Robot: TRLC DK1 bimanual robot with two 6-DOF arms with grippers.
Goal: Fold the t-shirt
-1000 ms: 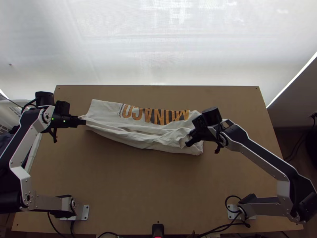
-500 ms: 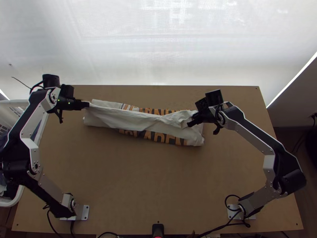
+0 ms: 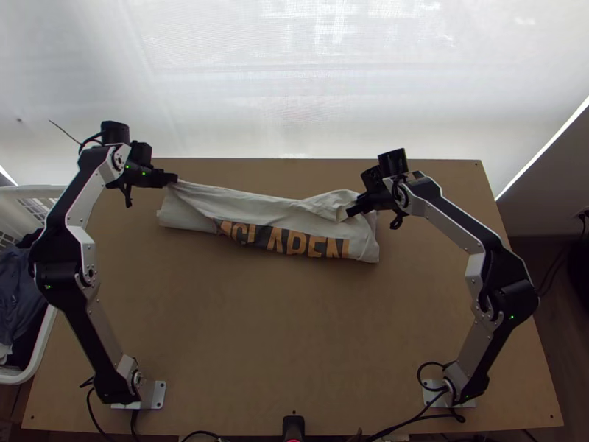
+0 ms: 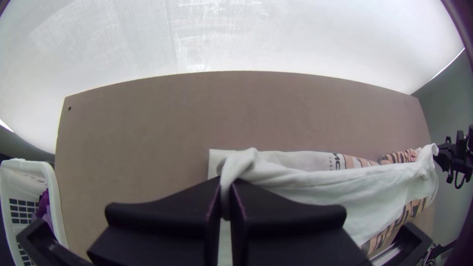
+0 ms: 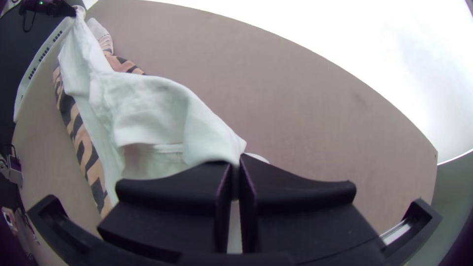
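Over the wooden table (image 3: 294, 353), the left gripper (image 3: 174, 178) pinches one end of the t-shirt's (image 3: 258, 210) upper layer, and the right gripper (image 3: 350, 213) pinches the other. The shirt lies between them in a long strip near the far edge. A lengthwise fold seems underway; next, lower that edge evenly, then release.

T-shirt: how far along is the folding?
Looks done: the white cloth t-shirt with orange lettering lies in a long strip. In hand: an upper layer, pinched by the black left pincer and black right pincer. Remaining: releasing it, then probably folding the strip shorter.
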